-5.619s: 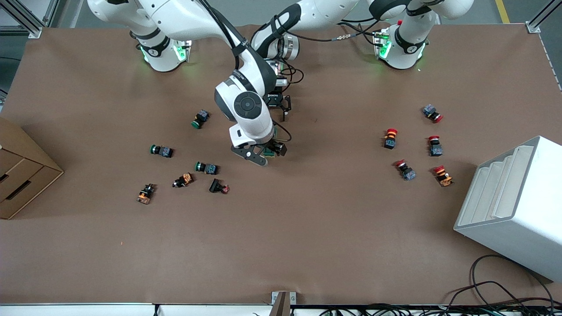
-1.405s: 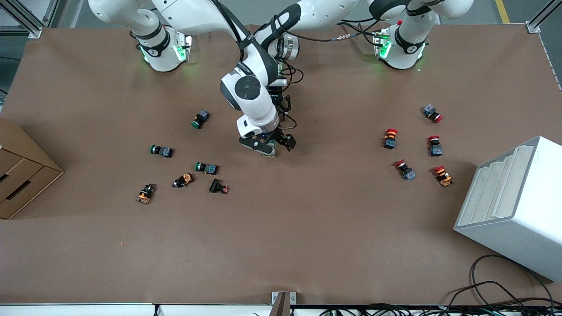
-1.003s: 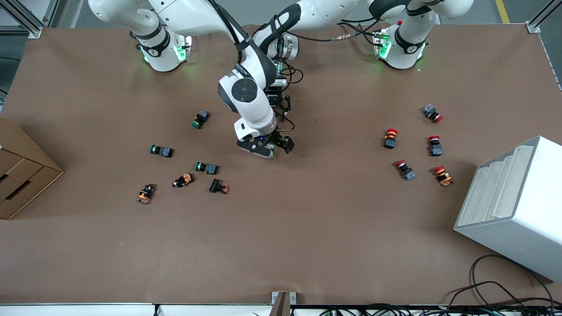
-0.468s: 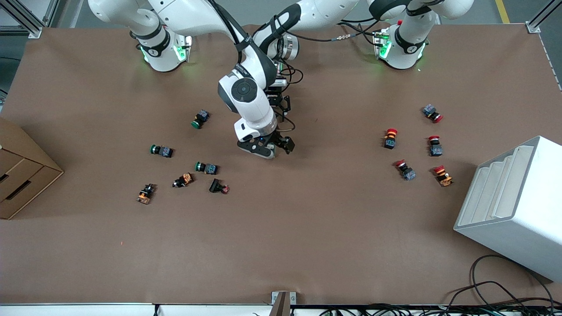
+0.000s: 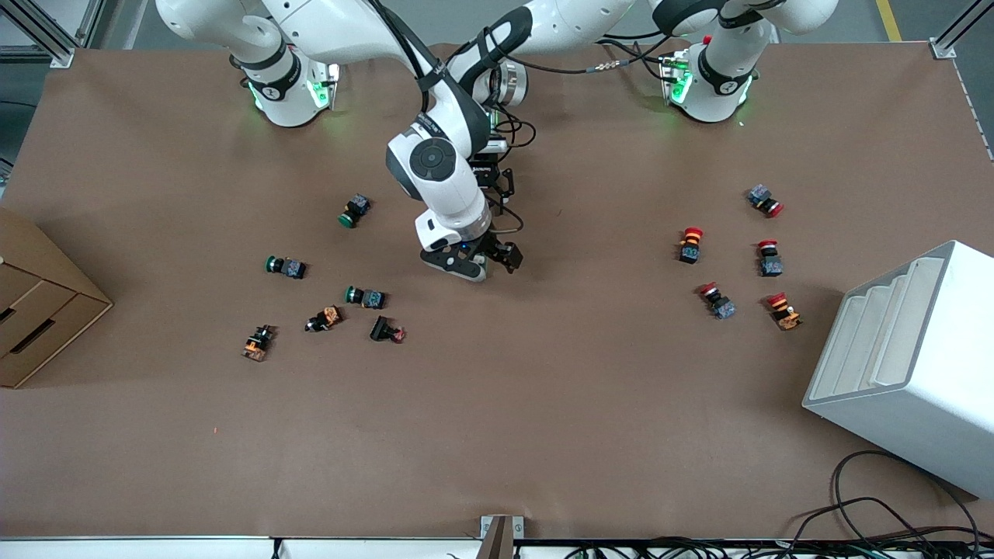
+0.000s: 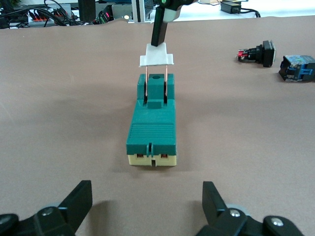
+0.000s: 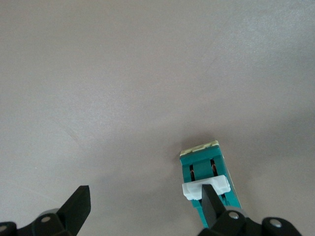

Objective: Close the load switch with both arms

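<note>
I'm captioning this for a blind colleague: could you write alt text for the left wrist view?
A green load switch lies flat on the brown table, its white handle raised on two copper blades, with one finger of the right pincer touching it from above. The left pincer is open, its fingertips apart short of the switch. Two push buttons lie off to one side.

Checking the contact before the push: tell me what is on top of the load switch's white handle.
One finger of the right gripper rests on the white handle of the load switch, with the fingers spread wide. The handle stands raised above the green body. The contact patch itself is covered by the fingertip.
</note>
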Robot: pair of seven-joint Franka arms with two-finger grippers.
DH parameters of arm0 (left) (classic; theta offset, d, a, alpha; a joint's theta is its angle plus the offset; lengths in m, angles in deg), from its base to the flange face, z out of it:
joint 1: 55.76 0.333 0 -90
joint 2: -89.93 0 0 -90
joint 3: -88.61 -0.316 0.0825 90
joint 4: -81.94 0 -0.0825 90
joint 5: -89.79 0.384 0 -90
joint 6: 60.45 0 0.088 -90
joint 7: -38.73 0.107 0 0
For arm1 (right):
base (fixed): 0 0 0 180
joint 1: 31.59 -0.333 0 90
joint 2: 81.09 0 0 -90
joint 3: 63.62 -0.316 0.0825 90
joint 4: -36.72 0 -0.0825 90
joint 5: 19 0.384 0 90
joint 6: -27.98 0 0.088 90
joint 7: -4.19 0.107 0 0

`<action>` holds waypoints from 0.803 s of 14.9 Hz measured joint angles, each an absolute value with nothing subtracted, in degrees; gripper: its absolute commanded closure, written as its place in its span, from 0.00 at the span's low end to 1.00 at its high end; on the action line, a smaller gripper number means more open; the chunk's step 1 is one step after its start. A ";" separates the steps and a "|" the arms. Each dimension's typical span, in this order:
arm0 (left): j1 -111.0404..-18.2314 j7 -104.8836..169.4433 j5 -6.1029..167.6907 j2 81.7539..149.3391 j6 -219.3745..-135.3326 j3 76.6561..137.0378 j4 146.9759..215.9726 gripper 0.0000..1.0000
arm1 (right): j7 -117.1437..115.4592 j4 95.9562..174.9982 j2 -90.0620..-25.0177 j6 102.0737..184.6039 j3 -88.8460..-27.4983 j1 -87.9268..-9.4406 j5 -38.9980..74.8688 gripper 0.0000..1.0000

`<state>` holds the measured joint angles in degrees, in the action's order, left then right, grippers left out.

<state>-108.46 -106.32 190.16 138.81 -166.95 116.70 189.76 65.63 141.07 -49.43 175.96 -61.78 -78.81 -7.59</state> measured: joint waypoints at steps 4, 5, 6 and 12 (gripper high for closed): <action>-108.09 -106.31 190.04 138.81 -166.95 116.68 189.64 0.01 | 64.48 139.85 -48.16 175.96 -61.66 -78.38 -7.60 0.00; -108.08 -106.31 190.04 138.81 -166.95 116.68 189.57 0.01 | 63.86 139.66 -47.82 175.96 -61.64 -78.15 -7.60 0.00; -108.08 -106.31 190.04 138.80 -166.95 116.69 189.44 0.01 | 63.28 139.53 -47.44 175.96 -61.63 -77.85 -7.60 0.00; -108.11 -106.09 189.91 138.80 -166.95 116.69 189.29 0.01 | 62.37 138.71 -44.84 176.27 -61.54 -77.23 -7.62 0.00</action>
